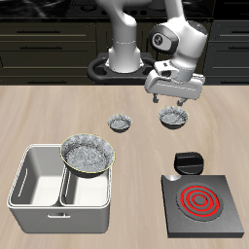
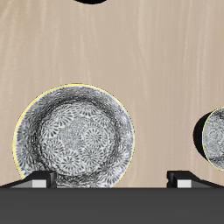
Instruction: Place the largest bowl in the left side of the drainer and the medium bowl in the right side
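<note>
Hovering above medium bowl (image 1: 173, 119), gripper (image 1: 170, 101) empty, jaws spread wide, nothing between fingertips (image 2: 39, 179). Medium bowl directly below on wood-grain table (image 1: 58, 112): round, grey metallic, thin yellow rim, speckled shiny inside. Smallest bowl (image 1: 120, 124) just beside it, same finish, apart from it. Farther from gripper: largest bowl (image 1: 88, 154), wide, glittery inside, sitting in drainer (image 1: 39, 199) compartment nearer gripper, its rim above tub rim. Drainer light grey-white, rounded corners, centre wall. Black square hotplate (image 1: 202, 202), red rings, well apart.
</note>
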